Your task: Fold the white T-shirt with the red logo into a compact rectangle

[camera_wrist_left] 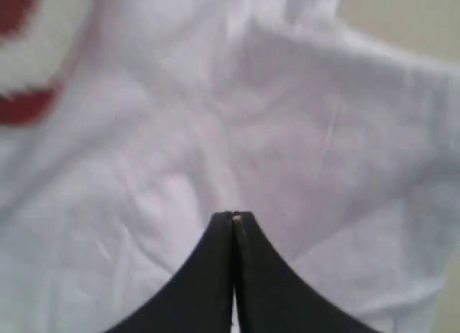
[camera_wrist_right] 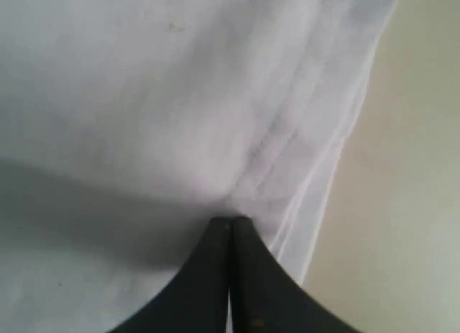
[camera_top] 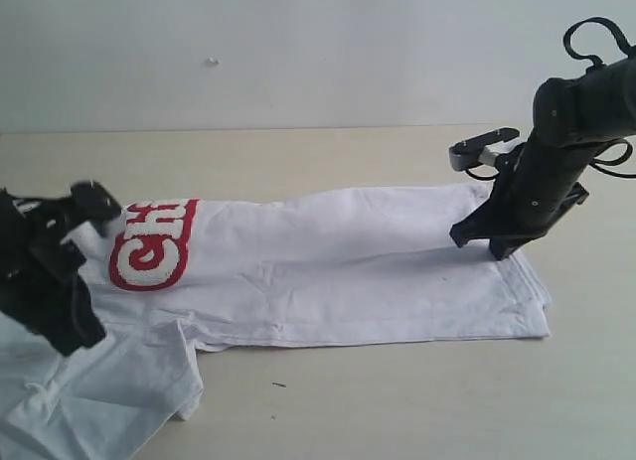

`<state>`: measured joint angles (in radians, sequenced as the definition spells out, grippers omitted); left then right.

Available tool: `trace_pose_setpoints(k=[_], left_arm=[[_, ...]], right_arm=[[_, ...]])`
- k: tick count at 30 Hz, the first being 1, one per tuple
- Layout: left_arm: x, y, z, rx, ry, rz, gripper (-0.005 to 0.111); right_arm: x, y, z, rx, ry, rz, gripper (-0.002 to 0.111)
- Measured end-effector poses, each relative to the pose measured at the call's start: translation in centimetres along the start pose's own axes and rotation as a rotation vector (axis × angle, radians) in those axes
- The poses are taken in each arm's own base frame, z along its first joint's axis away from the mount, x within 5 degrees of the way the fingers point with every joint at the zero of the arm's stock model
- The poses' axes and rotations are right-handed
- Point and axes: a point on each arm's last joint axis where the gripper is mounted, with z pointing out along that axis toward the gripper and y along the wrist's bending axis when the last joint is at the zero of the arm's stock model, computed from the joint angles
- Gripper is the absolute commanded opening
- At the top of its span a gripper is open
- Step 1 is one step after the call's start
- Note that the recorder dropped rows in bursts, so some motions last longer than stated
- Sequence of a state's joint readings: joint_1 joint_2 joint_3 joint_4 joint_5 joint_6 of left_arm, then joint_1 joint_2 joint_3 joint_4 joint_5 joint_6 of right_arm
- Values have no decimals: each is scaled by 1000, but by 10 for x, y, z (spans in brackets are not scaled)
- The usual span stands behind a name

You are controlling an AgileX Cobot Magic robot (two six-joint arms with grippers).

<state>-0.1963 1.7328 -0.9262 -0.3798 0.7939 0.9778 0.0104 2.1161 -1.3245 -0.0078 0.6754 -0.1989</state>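
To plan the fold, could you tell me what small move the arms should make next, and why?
Probably lift the right claw slightly: the left claw near the logo is already above the shirt, and the right claw at the hem looks shut on puckered shirt fabric.

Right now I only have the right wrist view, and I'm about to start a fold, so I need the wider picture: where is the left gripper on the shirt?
Observer: The left gripper is over the chest end of the white T-shirt, beside the red logo, with its jaws shut.
Operator: Is the logo fully showing?
Observer: No. Only part of it shows in the exterior view, the letters Ch. I cannot see the rest.
Operator: Are the sleeves tucked in?
Observer: One sleeve lies loose on the table at the near left, not folded in.
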Motion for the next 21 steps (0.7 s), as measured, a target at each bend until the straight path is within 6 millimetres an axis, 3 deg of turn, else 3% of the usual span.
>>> trace_pose_setpoints(k=[3,5,11,17,21], left_arm=[[-16,5,-31,-181,-209,8,0],[-24,16,-33,-287,-302,-25,0],[-47,70,39,-319,-262,-93,0],[-66,104,69,-387,-298,-153,0],[-71,111,70,-420,-326,-172,0]], right_arm=[[2,0,-3,-2,10,0,0],[1,0,-4,2,-11,0,0],[-10,-2,-5,30,-135,-4,0],[-18,-5,-6,60,-228,-21,0],[-24,-6,-8,69,-292,-18,0]])
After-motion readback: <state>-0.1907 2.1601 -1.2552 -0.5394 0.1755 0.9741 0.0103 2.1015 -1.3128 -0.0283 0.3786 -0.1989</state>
